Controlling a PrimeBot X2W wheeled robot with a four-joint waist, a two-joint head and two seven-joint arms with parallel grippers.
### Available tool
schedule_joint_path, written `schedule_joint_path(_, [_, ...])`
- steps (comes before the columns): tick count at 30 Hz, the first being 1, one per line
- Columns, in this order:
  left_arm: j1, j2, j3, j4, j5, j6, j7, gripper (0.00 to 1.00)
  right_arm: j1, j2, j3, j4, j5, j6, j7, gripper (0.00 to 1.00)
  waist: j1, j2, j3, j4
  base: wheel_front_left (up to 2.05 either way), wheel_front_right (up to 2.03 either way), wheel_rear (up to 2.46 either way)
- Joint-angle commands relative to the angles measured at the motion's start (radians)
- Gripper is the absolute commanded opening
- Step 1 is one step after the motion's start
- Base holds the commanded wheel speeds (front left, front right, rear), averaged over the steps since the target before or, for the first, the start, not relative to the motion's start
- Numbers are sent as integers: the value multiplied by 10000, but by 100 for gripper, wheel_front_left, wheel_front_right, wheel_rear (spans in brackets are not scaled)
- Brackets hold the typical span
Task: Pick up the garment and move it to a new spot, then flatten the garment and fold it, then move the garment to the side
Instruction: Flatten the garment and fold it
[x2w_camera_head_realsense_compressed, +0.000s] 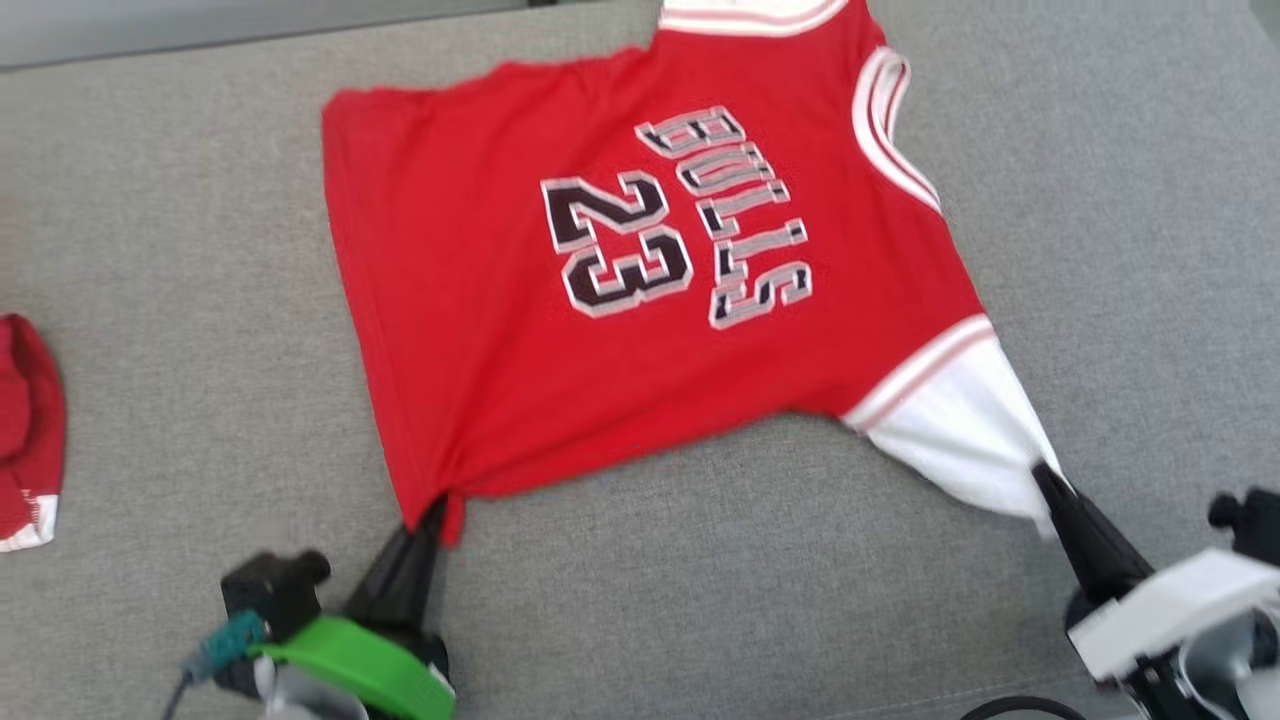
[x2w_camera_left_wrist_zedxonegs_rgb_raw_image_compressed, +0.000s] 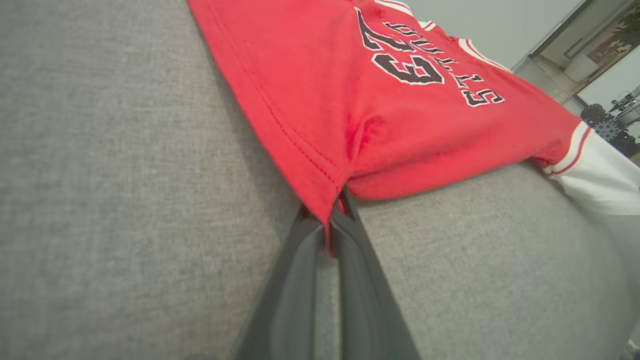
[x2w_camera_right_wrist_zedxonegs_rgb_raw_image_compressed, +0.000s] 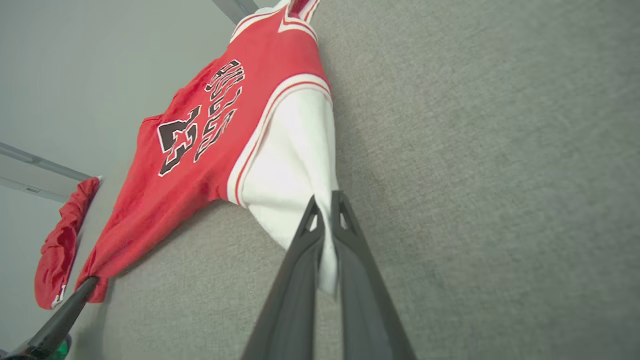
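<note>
The garment (x2w_camera_head_realsense_compressed: 560, 320) is a red jersey with "BULLS 23" in black and white sleeves, spread print-up on the grey cushioned surface (x2w_camera_head_realsense_compressed: 700, 580). My left gripper (x2w_camera_head_realsense_compressed: 432, 508) is shut on its red bottom corner, seen up close as the garment (x2w_camera_left_wrist_zedxonegs_rgb_raw_image_compressed: 400, 110) pinched by the left gripper (x2w_camera_left_wrist_zedxonegs_rgb_raw_image_compressed: 336, 200). My right gripper (x2w_camera_head_realsense_compressed: 1040, 478) is shut on the tip of the white sleeve; in the right wrist view that right gripper (x2w_camera_right_wrist_zedxonegs_rgb_raw_image_compressed: 326, 202) pinches the garment (x2w_camera_right_wrist_zedxonegs_rgb_raw_image_compressed: 200, 165). The cloth is pulled taut between both grips. The left gripper (x2w_camera_right_wrist_zedxonegs_rgb_raw_image_compressed: 85, 286) also appears at the lower left there.
Another red cloth item (x2w_camera_head_realsense_compressed: 25, 430) with a white trim lies at the far left of the surface, also seen as the red cloth (x2w_camera_right_wrist_zedxonegs_rgb_raw_image_compressed: 57, 250). The surface's back edge (x2w_camera_head_realsense_compressed: 250, 45) runs along the top left. Bare grey fabric lies in front and to the right.
</note>
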Motion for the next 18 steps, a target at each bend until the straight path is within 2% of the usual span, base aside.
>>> schedule_joint_path(1, [485,-175,140,-94,42,-21,-26,0,465,-122,-151,142,-38,3,-122,0,1,0,-492,245,0,0,0])
schedule_joint_path(6, [1847,-496,363,-454,-31,-20,-26,0,2034,-340,-585,265,228,1,-238,0,1,0,-615,391,0,0,0])
schedule_joint_path(10, [2606,-659,153,-927,-510,-20,180,0,3039,-560,-904,-140,563,1,-224,0,1,0,-577,472,0,0,0])
schedule_joint_path(13, [2807,-480,77,-1453,-797,0,674,0,3201,-683,-1094,-564,644,1,-215,0,1,0,-489,431,0,0,0])
schedule_joint_path(18, [2642,-178,-2,-2391,-957,384,1705,0,2615,-849,-950,-1349,228,3,-1,0,1,0,-431,358,0,0,0])
